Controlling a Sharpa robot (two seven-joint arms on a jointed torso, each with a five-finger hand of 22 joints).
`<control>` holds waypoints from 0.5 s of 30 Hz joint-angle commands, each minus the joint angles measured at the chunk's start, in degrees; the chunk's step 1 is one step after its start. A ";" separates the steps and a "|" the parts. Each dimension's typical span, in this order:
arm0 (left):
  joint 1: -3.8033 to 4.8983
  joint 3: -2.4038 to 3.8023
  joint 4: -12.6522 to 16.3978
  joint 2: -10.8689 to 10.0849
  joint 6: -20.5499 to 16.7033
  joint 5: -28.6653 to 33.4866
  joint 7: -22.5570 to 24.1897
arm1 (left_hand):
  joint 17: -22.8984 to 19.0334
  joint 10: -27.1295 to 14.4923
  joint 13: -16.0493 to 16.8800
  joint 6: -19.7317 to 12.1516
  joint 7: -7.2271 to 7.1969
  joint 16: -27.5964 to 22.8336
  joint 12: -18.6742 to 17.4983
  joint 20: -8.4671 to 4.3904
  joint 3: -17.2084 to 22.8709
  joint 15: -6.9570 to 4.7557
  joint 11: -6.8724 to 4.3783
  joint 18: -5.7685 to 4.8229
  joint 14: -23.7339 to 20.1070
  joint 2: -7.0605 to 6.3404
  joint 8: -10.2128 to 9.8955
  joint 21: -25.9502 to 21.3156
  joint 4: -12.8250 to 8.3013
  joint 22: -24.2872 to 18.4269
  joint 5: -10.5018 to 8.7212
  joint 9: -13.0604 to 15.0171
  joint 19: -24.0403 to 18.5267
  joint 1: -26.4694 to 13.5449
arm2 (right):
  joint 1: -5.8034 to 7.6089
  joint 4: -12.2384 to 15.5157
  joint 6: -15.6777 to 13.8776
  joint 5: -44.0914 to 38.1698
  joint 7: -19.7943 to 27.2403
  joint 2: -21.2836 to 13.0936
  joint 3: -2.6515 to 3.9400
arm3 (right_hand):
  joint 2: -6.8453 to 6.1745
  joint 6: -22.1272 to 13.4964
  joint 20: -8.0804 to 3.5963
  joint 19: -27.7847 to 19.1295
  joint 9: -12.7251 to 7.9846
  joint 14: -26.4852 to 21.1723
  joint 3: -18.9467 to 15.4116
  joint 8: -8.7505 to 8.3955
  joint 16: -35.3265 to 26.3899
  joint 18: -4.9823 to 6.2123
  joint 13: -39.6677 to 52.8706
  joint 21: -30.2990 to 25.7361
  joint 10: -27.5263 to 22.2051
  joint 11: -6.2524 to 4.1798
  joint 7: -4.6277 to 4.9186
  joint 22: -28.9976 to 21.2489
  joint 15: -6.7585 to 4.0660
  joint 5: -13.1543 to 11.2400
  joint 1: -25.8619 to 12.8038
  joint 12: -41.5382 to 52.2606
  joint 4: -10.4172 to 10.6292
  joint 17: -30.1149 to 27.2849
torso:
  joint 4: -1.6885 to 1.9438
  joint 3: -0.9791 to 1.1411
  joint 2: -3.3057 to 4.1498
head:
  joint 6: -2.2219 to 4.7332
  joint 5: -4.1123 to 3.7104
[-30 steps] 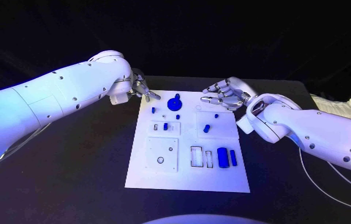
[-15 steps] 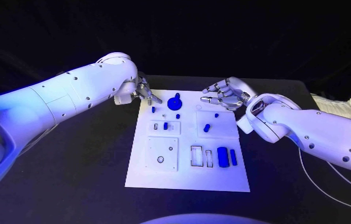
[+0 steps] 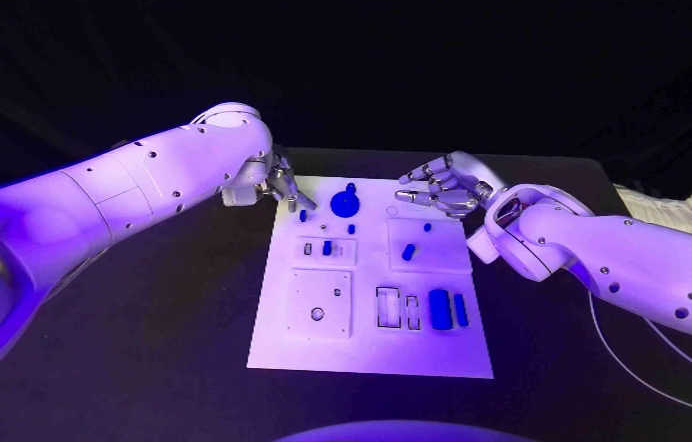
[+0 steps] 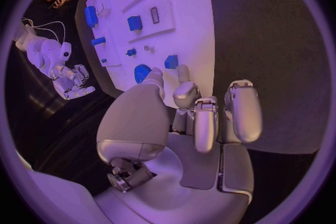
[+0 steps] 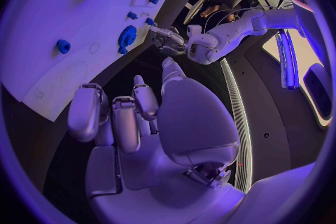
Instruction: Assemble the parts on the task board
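White plate first: the task board (image 3: 372,347) lies flat in the middle of the black worktop (image 3: 144,342), its long side running away from me in the head view. On its far end I see a blue gear-shaped part (image 3: 345,203) with a small peg sticking up beside it, and just nearer a few tiny blue pieces, one close to the board's left edge (image 3: 303,216). Toward the middle, a small blue part (image 3: 326,249) stands in a raised white block, and another blue part (image 3: 408,253) stands upright on the square panel to its right. At the near end, two upright blue blocks (image 3: 438,310) stand side by side next to empty rectangular slots. A larger white panel with an oval hole (image 3: 317,313) sits at the near left.

My left robot hand (image 3: 278,184) hangs at the board's far left corner, fingertips pointing down toward the edge near the gear. From its wrist camera the fingers (image 4: 240,109) are loosely curved and apart, nothing between them, so I read it as open and empty. I cannot tell if a fingertip touches the board.

My right robot hand (image 3: 441,188) hovers at the far right corner of the board, fingers partly curled but separated, also holding nothing; its wrist view shows the fingers (image 5: 89,112) above the worktop, beside the board's edge, with the gear (image 5: 127,37) further along.
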 commanded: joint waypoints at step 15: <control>-0.13 -0.14 -0.79 1.17 1.79 -0.56 0.60 | 15.09 0.21 0.24 -0.31 -0.58 0.17 0.56 -0.47 1.11 -0.41 -0.50 0.32 5.82 -0.07 0.68 0.43 -0.01 4.56 0.15 0.72 0.41 0.86 | -0.06 -0.06 1.05 -0.10 0.43 0.26 0.00 | 0.70 0.39 0.11 -0.31 -0.10 4.10 -0.27 0.03 -0.31 0.79 -0.07 -0.20 -0.31 0.04 -0.08 -0.05 -0.20 0.21 0.05 -0.29 -0.02 6.88 | -0.10 0.02 0.04 | -0.15 0.06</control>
